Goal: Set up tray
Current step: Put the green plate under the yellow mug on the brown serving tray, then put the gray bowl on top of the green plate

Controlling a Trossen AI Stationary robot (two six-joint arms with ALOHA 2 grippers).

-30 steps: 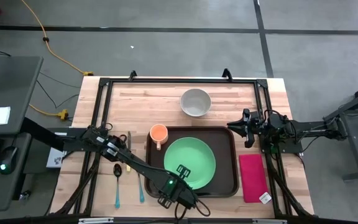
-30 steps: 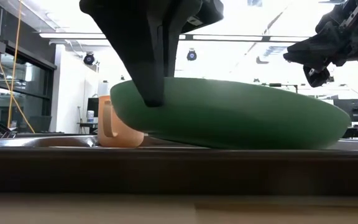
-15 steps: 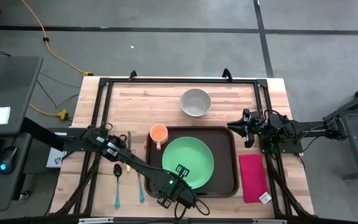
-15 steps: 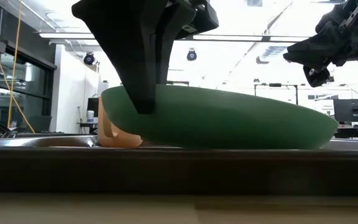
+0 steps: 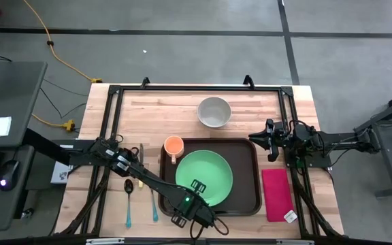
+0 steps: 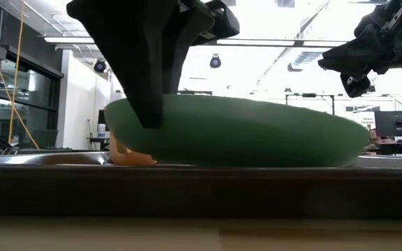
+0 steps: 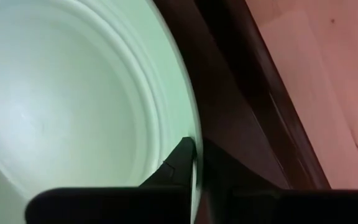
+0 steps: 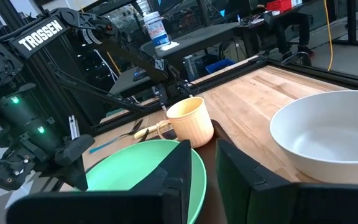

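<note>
Here the left gripper (image 5: 199, 187) is seen at the near rim of the green plate (image 5: 204, 175), reached by the left arm stretched diagonally across the tray's near left corner. In the left wrist view its fingers (image 7: 180, 163) straddle the plate's edge, one above and one below, closed on the rim. In the low view the plate is seen tilted, its near left side raised under the gripper.

The right gripper (image 5: 267, 139) is held above the table just beyond the tray's right far corner, pointing toward the tray; its fingers (image 8: 180, 163) stand a little apart with nothing between them.

The tray (image 5: 247, 187) is laid near the middle of the wooden table (image 5: 162, 112), its long axis running left to right. An orange cup (image 5: 173, 145) is placed in the tray's far left corner. A white bowl (image 5: 214, 111) is set beyond the tray, a red-pink napkin (image 5: 276, 194) just right of it, and cutlery (image 5: 129, 194) to its left. Grey floor is seen around the table.
</note>
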